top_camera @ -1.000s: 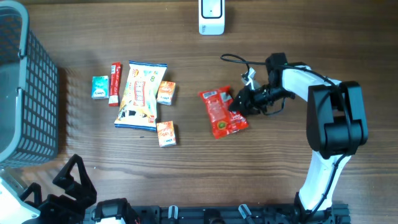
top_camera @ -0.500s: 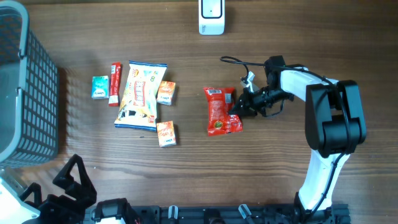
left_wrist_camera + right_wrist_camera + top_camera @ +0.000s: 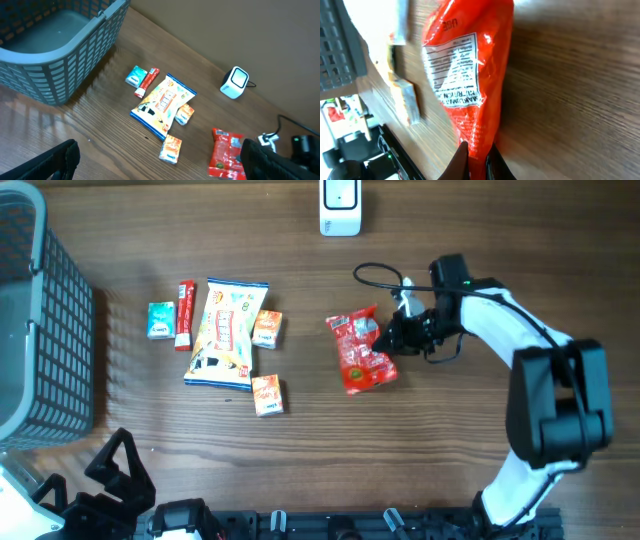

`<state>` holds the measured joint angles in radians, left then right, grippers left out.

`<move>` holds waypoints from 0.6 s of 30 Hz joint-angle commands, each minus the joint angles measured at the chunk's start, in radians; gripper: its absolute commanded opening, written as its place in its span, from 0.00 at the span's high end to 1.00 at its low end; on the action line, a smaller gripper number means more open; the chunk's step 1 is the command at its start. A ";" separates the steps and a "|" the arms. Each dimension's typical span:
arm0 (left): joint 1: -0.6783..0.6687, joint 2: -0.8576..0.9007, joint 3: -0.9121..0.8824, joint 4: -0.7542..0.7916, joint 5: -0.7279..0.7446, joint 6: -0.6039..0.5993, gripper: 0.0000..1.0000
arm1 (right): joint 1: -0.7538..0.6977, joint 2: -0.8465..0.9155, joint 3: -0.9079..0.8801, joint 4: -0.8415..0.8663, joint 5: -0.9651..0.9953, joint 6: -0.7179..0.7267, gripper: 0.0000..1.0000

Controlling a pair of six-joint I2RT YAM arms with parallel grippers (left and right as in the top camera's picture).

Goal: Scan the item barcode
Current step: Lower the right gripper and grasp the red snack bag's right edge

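Red packet (image 3: 358, 355) is held up off the wood table (image 3: 450, 440), right of centre, below the white scanner (image 3: 340, 207) and well apart from it. The right gripper (image 3: 385, 338) is pressed together on the packet's right edge. In the right wrist view the fingertips (image 3: 461, 161) pinch the seam, and the printed label panel faces the camera. Left of the packet are two orange boxes (image 3: 266, 329), a snack bag (image 3: 227, 332), a red tube (image 3: 185, 314) and a teal box (image 3: 160, 320). The basket (image 3: 60, 330) stands at the far left. The left gripper (image 3: 157, 167) is spread wide and holds nothing.
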<state>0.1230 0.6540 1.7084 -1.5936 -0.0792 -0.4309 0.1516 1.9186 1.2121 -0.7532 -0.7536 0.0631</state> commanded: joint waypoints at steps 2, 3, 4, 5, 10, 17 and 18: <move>0.004 0.000 0.004 0.003 0.011 0.000 0.00 | 0.000 -0.038 0.000 0.037 -0.062 -0.044 0.96; 0.004 0.000 0.004 0.003 0.011 0.000 0.00 | 0.000 -0.038 0.000 0.056 -0.097 -0.044 0.96; 0.004 0.000 0.004 0.003 0.011 0.000 0.00 | 0.000 -0.038 0.000 0.071 -0.118 -0.044 0.96; 0.003 0.000 0.004 0.003 0.011 0.000 0.00 | 0.000 -0.038 0.000 0.077 -0.120 -0.045 0.96; 0.004 0.000 0.004 0.003 0.011 0.000 0.00 | 0.003 -0.037 -0.021 0.077 0.012 -0.063 0.82; 0.003 0.000 0.004 0.003 0.011 0.000 0.00 | 0.003 -0.037 -0.126 0.129 0.021 -0.059 0.01; 0.003 0.000 0.004 0.003 0.011 0.000 0.00 | 0.003 -0.037 -0.146 0.152 0.021 -0.053 0.01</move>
<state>0.1230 0.6540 1.7084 -1.5936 -0.0795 -0.4309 0.1520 1.9022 1.1210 -0.6392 -0.7486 0.0128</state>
